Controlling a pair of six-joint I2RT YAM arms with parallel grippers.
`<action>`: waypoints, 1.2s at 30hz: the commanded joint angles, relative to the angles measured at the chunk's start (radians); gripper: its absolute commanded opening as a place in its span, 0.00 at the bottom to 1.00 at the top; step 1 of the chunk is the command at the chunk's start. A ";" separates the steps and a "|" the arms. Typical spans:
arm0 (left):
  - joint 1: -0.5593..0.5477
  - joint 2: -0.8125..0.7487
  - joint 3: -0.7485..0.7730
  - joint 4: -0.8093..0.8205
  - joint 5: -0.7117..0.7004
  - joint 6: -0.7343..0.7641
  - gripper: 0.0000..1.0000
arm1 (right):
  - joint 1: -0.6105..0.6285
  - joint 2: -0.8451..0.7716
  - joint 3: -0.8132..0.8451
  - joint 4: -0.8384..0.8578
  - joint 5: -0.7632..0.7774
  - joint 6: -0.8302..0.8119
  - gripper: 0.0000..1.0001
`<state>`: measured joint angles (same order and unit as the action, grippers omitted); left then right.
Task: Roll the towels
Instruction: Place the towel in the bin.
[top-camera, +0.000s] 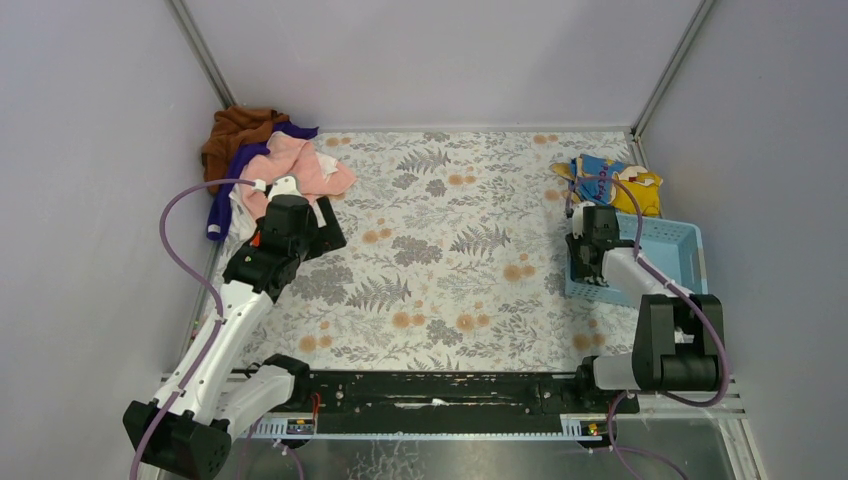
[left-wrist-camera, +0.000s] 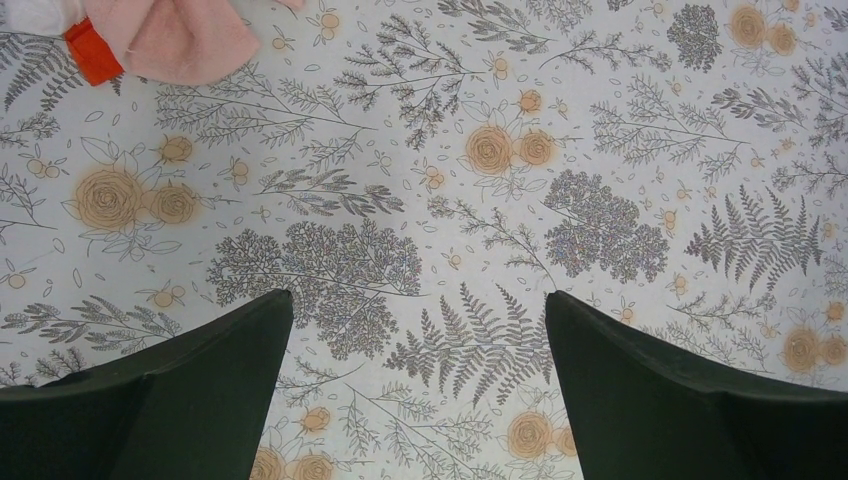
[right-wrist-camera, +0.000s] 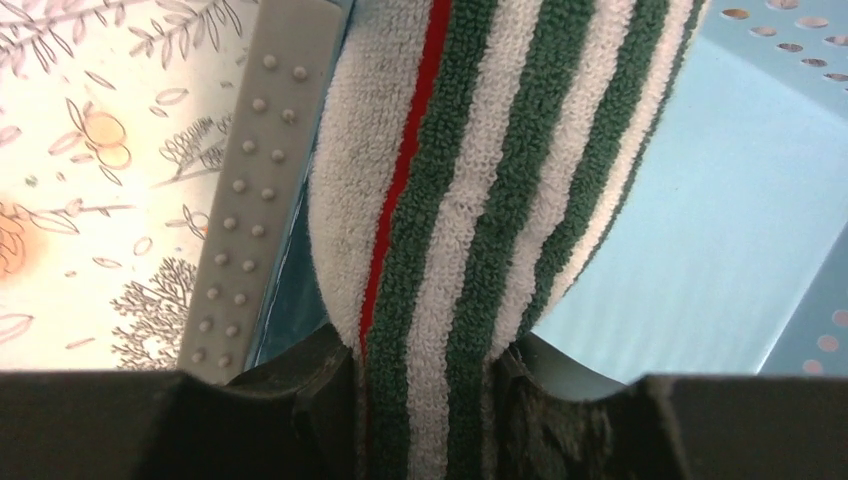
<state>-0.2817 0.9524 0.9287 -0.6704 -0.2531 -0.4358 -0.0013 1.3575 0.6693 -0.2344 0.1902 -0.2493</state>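
The right gripper (right-wrist-camera: 420, 385) is partly closed and clamps the striped towel (right-wrist-camera: 450, 200), a dark green and white terry with one thin red line. The fingers pinch its near end. The towel bulges like a rolled bundle, though the wrist view shows too little of it to be sure. It hangs over the blue basket (right-wrist-camera: 700, 250), just inside the basket's wall. In the top view that basket (top-camera: 690, 235) sits at 3 o'clock on the table, with the right gripper (top-camera: 585, 262) at its 9 o'clock side.

The left gripper (left-wrist-camera: 415, 310) stands wide open and holds nothing, with only the floral cloth (left-wrist-camera: 480, 150) showing between its fingers. It hovers next to the towel pile at 10 o'clock on the table. There the pink towel (top-camera: 300, 165) lies on top, with a brown towel (top-camera: 235, 130) and a purple towel (top-camera: 230, 185) behind and beside it. In the left wrist view the pink towel (left-wrist-camera: 180, 40) lies at 11 o'clock, well apart from the fingers.

The step in hand looks like stowing the striped towel in the basket. The next move would be to lower it until it rests on the basket floor, then open the jaws and lift straight up so the roll does not come undone. After that the pink towel seems the likely next pick for the left arm.
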 joint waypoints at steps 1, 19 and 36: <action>-0.007 -0.017 -0.013 0.001 -0.039 0.008 0.97 | 0.000 0.082 0.043 -0.052 -0.123 0.021 0.00; 0.019 0.002 -0.015 0.002 -0.004 0.006 0.97 | -0.002 0.029 0.201 -0.233 -0.098 0.149 0.61; 0.040 0.021 -0.018 0.005 0.027 0.005 0.97 | -0.016 0.088 0.290 -0.334 -0.154 0.227 0.75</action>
<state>-0.2531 0.9699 0.9173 -0.6708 -0.2363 -0.4362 -0.0086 1.4406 0.9508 -0.5663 0.0643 -0.0441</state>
